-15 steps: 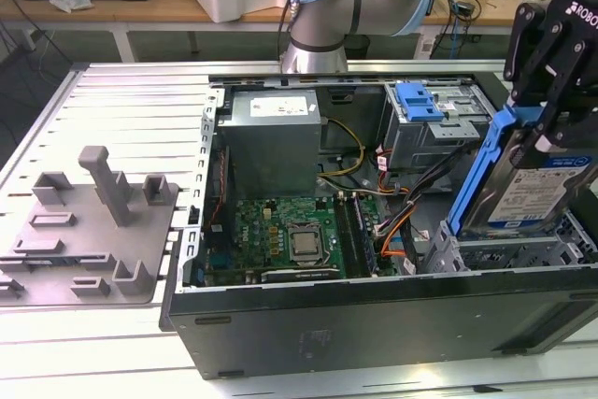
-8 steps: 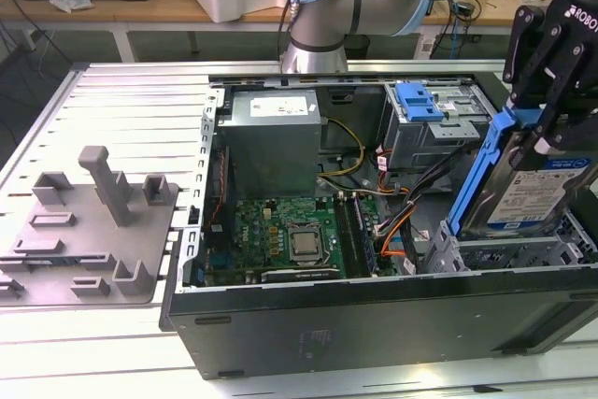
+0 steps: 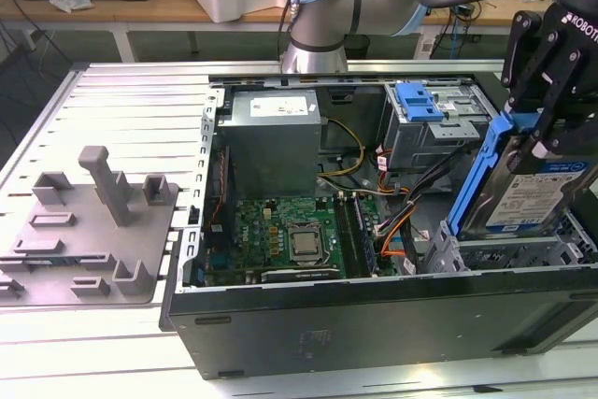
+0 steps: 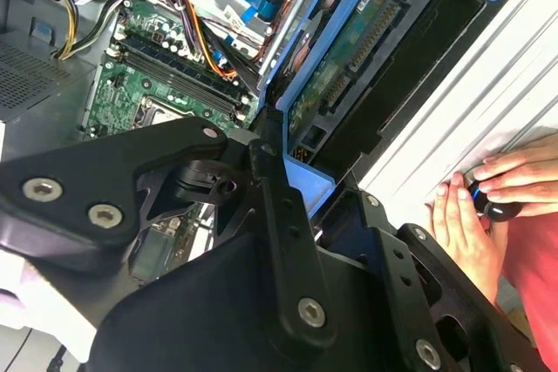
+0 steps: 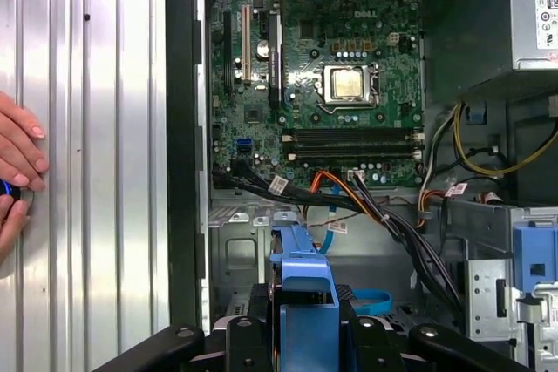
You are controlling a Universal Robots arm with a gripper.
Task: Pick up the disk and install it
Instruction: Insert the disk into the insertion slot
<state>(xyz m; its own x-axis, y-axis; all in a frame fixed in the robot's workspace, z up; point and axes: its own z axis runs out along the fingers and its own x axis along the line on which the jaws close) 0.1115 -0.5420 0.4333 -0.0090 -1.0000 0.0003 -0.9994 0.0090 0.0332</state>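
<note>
The disk point(image 3: 534, 189), silver with a white-and-blue label and a blue plastic bracket, hangs tilted inside the open computer case point(image 3: 374, 324) at the exterior view's right. Its lower end sits at the grey drive bay point(image 3: 509, 251) in the case's near right corner. My black gripper point(image 3: 535, 133) is shut on the disk's upper end, at the blue bracket. In the second wrist view the disk point(image 4: 349, 58) shows its green circuit side beyond the gripper point(image 4: 301, 182). In the first wrist view the blue bracket point(image 5: 305, 289) stands between the fingers.
A grey drive cage with a blue latch point(image 3: 420, 105) and the power supply box point(image 3: 271, 128) fill the case's far side. The motherboard point(image 3: 290, 235) and loose cables point(image 3: 397, 221) lie beside the bay. A grey fixture plate point(image 3: 84, 231) lies at the left. A person's hands point(image 4: 484, 193) rest on the table.
</note>
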